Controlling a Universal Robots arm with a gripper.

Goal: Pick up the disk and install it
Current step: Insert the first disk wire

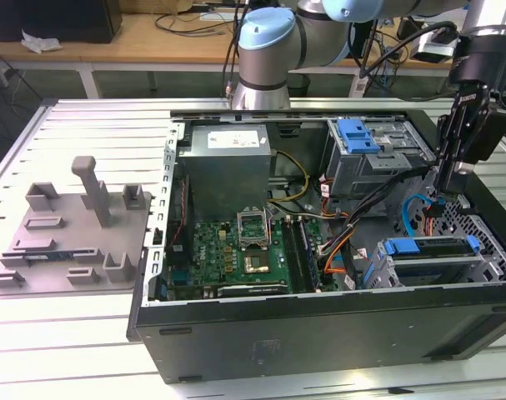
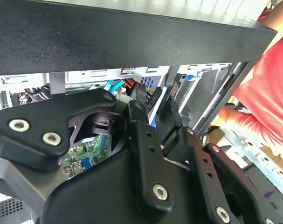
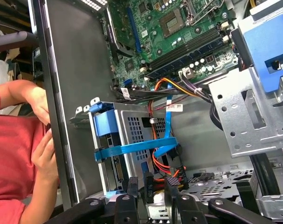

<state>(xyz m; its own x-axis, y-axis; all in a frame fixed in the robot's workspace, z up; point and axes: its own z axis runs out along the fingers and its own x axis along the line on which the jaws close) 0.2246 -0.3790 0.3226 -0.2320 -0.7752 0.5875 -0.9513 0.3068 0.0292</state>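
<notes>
The disk [image 1: 432, 247] lies in the lower metal drive cage at the exterior view's right end of the open computer case. Its blue carrier front [image 3: 106, 128] faces into the case, and a blue flat cable [image 3: 132, 149] crosses that front. My gripper [image 1: 448, 187] hangs just above and behind this cage, by the case's right wall. Its black fingers [image 3: 132, 186] stand apart in both wrist views, and the gripper [image 2: 157, 100] holds something. A black cable connector [image 3: 148, 182] shows in the gap, touching both fingers.
A second drive cage with a blue latch piece [image 1: 357, 133] sits at the case's far right. Orange and black cables [image 1: 353, 233] run between the cages and the motherboard [image 1: 236, 250]. A grey holder [image 1: 73, 237] lies left of the case. A person's hand [image 3: 41, 149] and red sleeve are at the case wall.
</notes>
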